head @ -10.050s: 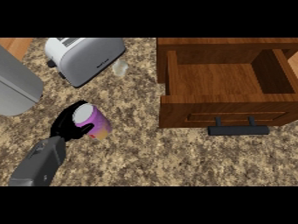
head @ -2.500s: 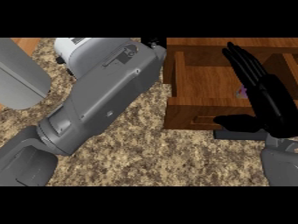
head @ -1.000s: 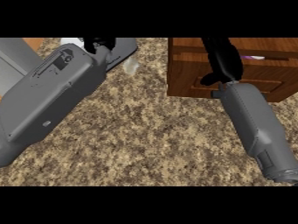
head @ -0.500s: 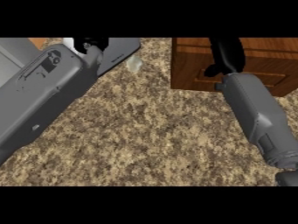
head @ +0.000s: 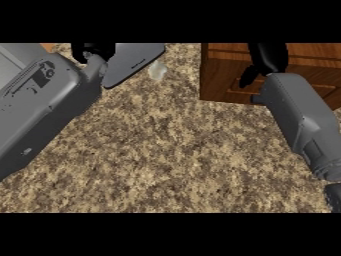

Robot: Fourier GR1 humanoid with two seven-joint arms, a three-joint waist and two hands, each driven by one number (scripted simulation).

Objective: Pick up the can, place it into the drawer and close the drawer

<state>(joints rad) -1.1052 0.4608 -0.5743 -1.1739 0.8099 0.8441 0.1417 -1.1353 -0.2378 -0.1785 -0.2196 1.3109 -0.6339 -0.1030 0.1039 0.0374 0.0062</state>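
The can shows nowhere in the head view. The wooden drawer unit (head: pixel 298 70) stands at the top right, and only its front face and top edge show; I see no open cavity. My right hand (head: pixel 266 56) lies against that front face with its thumb (head: pixel 245 80) hanging down, and its fingers run up out of view. The right forearm (head: pixel 306 125) reaches in from the lower right. My left hand (head: pixel 92 50) shows only as a dark patch at the top left, above the big left forearm (head: pixel 33 110).
A grey toaster (head: pixel 132 60) sits at the top, just right of my left hand. Beside it stands a small pale glass object (head: pixel 157 71). A grey appliance (head: pixel 3 62) fills the top left corner. Speckled counter (head: pixel 173 150) spreads between my forearms.
My right hand and forearm have pushed further up against the drawer front. The drawer's inside and the purple can seen earlier no longer show. My left forearm has shifted slightly.
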